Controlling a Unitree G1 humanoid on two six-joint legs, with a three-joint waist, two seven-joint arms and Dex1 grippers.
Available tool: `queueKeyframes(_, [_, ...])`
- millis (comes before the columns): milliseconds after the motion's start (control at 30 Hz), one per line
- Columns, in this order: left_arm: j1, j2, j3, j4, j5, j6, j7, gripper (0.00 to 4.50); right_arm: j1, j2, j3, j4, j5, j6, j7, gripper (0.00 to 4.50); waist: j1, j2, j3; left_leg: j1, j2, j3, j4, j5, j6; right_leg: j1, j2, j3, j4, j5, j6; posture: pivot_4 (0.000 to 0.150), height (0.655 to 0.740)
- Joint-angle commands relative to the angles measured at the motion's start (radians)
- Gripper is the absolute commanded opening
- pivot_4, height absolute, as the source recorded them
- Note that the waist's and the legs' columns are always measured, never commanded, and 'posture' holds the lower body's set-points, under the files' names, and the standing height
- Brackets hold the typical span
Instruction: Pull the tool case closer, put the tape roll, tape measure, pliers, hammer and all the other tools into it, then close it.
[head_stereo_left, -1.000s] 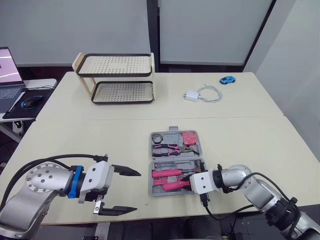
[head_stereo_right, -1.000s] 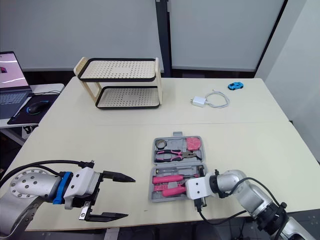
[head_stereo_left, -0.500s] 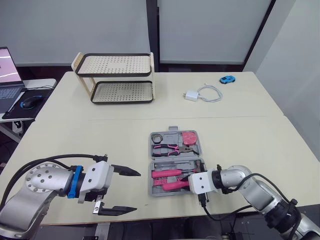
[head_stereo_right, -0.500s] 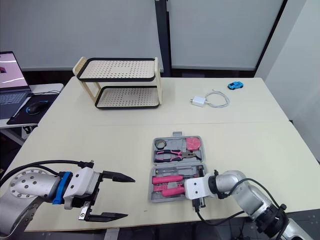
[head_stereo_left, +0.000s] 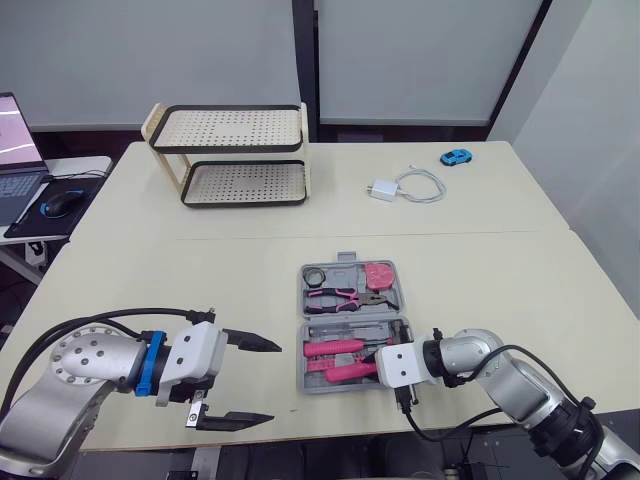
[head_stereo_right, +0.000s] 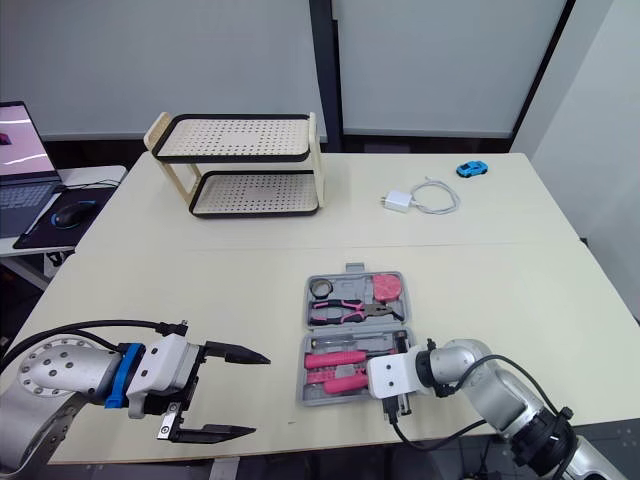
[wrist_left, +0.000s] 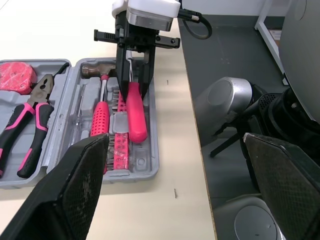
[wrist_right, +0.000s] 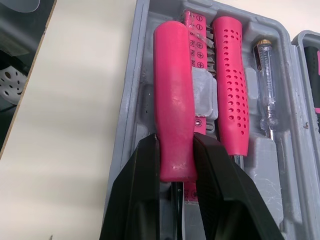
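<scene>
Now the right tool (wrist_right: 175, 150) grips the pink screwdriver (wrist_right: 172, 100), seated in the case's (wrist_right: 127, 90) near half; next, let go and withdraw. Left tool (head_stereo_left: 272, 382) hangs open, idle.

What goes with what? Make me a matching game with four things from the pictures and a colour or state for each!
Column one:
1. toy car
2. charger
3. left claw
4. right claw

Column two:
A. open
B. shut on the pink-handled tool
C. blue
D. white

Pairs: 1-C, 2-D, 3-A, 4-B
</scene>
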Motion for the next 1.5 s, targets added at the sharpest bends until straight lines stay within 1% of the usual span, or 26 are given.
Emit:
queueKeyframes(33, [-0.009, 0.013, 0.017, -0.005, -0.006, -0.010, -0.004, 4.50, 0.029, -0.014, 0.022, 0.056, -0.054, 0.077, 0.009, 0.62, 0.000, 0.000, 0.000, 0.000, 0.000, 0.000, 0.000, 0.000, 0.000, 0.000, 0.000, 0.000, 0.000, 0.000, 0.000, 0.150, 0.7400])
queueKeyframes(633, [-0.014, 0.009, 0.013, -0.001, -0.005, -0.011, -0.003, 4.50, -0.005, 0.006, 0.032, 0.004, -0.054, 0.156, 0.033, 0.62, -0.002, 0.001, 0.001, 0.000, 0.000, 0.000, -0.001, 0.000, 0.000, 0.000, 0.000, 0.000, 0.000, 0.000, 0.000, 0.150, 0.7400])
queueKeyframes(1500, [-0.012, 0.009, 0.014, -0.004, -0.007, -0.011, -0.004, 4.50, -0.020, 0.012, 0.026, -0.041, -0.055, 0.207, 0.056, 0.62, -0.002, 0.003, 0.004, -0.001, 0.000, 0.000, -0.001, 0.000, 0.000, -0.001, 0.000, 0.000, 0.000, 0.000, 0.000, 0.150, 0.7400])
